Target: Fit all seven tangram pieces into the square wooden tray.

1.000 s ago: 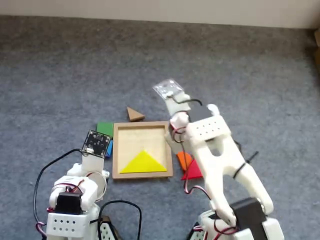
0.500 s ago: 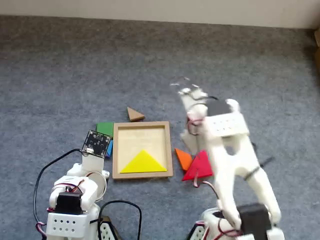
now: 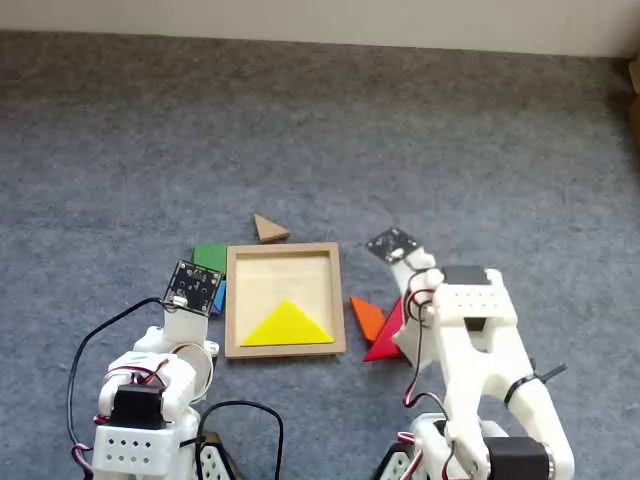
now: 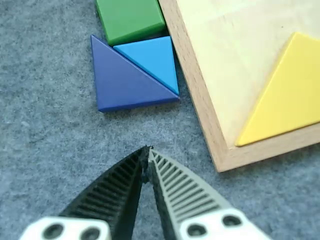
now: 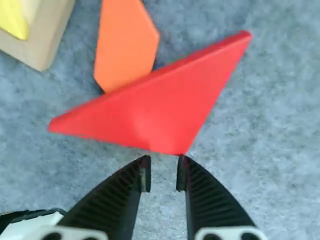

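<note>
Right gripper (image 5: pixel 159 175): ribbed jaws slightly parted, empty, just short of the flat red triangle (image 5: pixel 150 110) on grey carpet (image 5: pixel 280 150); orange parallelogram (image 5: pixel 125 42) beyond. Left gripper (image 4: pixel 146 155) pressed together. We see the yellow triangle (image 4: pixel 285 95) inside the wooden tray (image 4: pixel 202 100).

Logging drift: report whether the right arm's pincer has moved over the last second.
Yes. The right pincer drew back from near the far right corner of the square wooden tray to the red triangular piece on its right.
</note>
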